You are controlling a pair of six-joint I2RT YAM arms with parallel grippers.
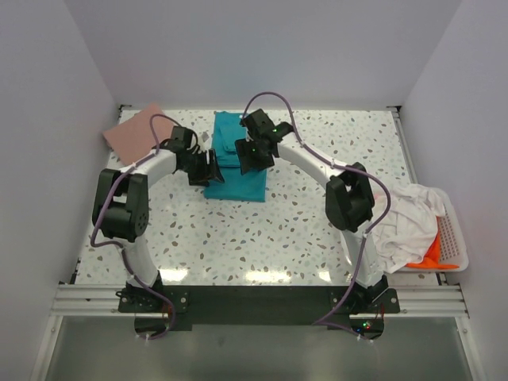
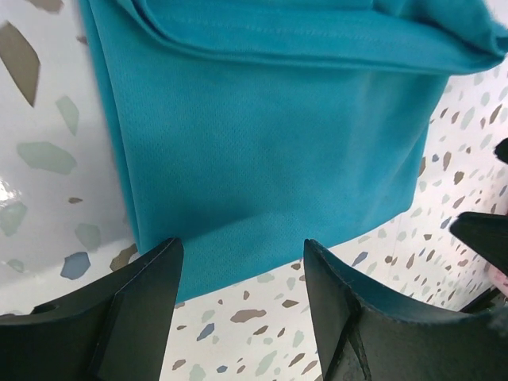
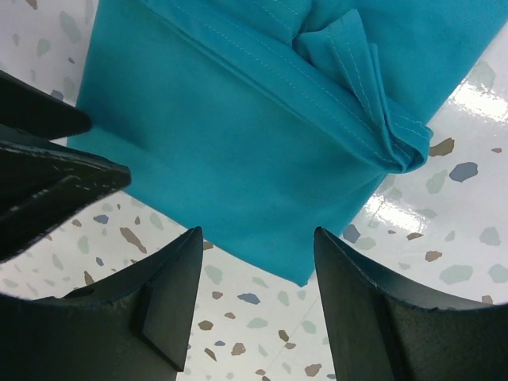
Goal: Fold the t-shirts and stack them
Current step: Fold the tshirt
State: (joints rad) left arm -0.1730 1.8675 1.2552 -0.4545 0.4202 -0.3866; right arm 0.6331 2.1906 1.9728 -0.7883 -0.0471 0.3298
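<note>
Our left arm (image 1: 127, 202) and right arm (image 1: 349, 198) bend inward above the folded teal cloth t-shirt (image 1: 238, 187) lying mid-far on the speckled white bench (image 1: 317, 230); left fingers (image 2: 135, 317) and right fingers (image 3: 171, 305) hang spread, empty

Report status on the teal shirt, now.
Left gripper open, empty. Right gripper open, empty. Teal t-shirt lies folded under both. Pink t-shirt apart, far left; nothing blocking.

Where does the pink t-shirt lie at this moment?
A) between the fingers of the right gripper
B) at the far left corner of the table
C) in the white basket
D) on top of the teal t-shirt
B: the pink t-shirt lies flat at the far left corner of the table, beside the teal t-shirt and not on it.
</note>
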